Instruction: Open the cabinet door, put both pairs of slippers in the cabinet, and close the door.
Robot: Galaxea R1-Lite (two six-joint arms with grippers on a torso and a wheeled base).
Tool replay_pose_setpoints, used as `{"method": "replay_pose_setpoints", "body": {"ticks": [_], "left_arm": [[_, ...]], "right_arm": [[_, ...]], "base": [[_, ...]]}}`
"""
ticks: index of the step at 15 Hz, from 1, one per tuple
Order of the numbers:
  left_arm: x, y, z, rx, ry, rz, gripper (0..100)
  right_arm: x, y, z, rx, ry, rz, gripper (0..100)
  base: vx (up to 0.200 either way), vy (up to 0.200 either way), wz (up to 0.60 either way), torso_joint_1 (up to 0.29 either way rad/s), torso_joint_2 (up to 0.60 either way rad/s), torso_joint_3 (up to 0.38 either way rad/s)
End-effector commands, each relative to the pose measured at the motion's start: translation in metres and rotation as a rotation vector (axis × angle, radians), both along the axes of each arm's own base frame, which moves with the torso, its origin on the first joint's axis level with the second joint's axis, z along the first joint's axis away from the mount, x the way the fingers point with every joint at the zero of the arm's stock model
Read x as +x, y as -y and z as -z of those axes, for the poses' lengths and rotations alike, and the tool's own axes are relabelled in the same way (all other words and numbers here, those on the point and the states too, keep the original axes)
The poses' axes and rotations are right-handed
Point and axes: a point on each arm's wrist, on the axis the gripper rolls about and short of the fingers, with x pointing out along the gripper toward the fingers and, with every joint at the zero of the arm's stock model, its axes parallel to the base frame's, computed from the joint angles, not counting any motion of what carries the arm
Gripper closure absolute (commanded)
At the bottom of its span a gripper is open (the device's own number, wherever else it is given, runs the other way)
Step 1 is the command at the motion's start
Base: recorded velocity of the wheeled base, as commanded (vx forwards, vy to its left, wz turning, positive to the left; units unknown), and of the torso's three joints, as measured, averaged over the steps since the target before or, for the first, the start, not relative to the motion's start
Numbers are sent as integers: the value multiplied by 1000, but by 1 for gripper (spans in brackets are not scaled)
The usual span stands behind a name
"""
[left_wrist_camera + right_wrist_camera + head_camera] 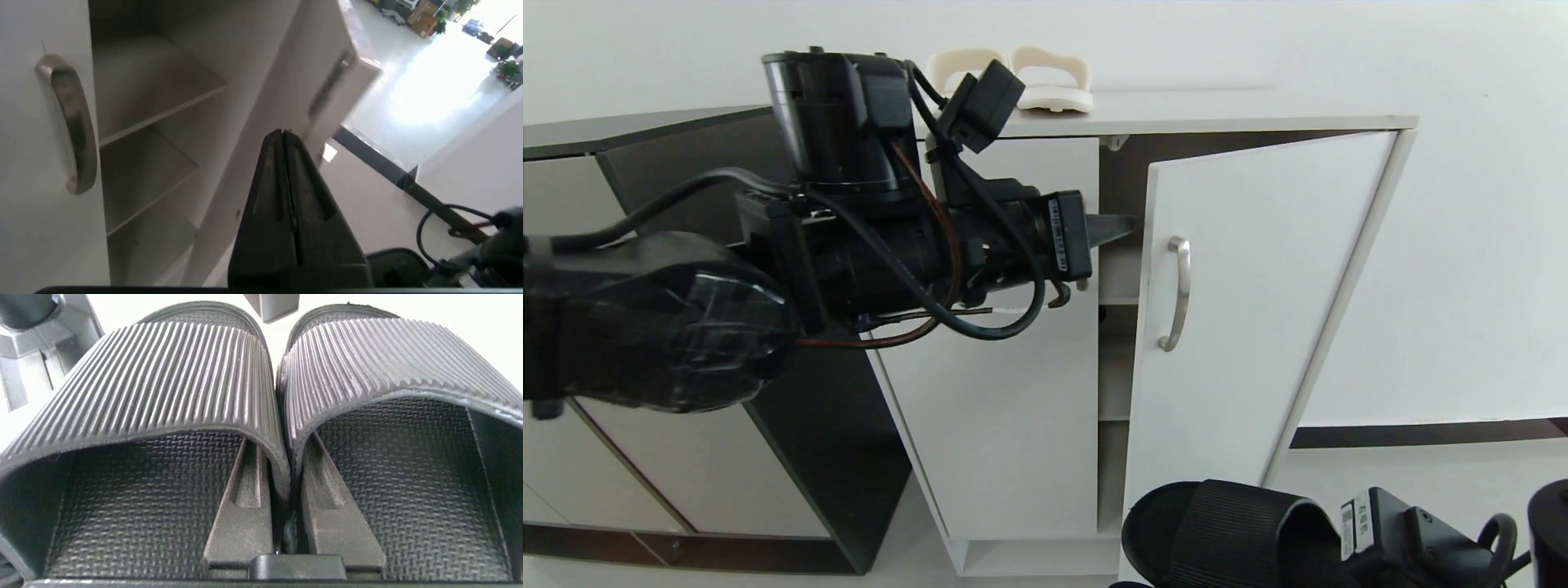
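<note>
Your left claw [1129,226] sits at the centre of the head view, its two fingers pressed flat together with nothing between them. The left wrist view shows them as a single dark wedge. Its tip lies in the dark gap between the closed left panel [1005,392] of the white cabinet [1217,122] and the right door [1258,294], which stands ajar, swung out toward you. The tip is just beside that door's inner edge, level with the top of its curved metal handle [1178,292]; you cannot tell whether it touches the edge. Through the gap, pale shelves [155,77] show inside.

A pair of cream slippers [1021,77] rests on the cabinet top, in the upper middle of the frame, behind the left arm's wrist.

Your right claw [282,539] pinches the pair of black slippers [196,384]. One finger lies inside each slipper, squeezing the two neighbouring side walls together. In the head view the black slippers are at the bottom edge, right of centre, below the open door.
</note>
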Motion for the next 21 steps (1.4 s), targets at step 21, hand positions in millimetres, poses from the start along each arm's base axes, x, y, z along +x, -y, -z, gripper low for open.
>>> {"method": "replay_pose_setpoints", "body": {"ticks": [21], "left_arm": [[-36, -22, 4, -6, -13, -117, 100]], "right_arm": [[39, -36, -2, -6, -32, 237, 100]], "base": [[-114, 0, 0, 2, 2, 2]]}}
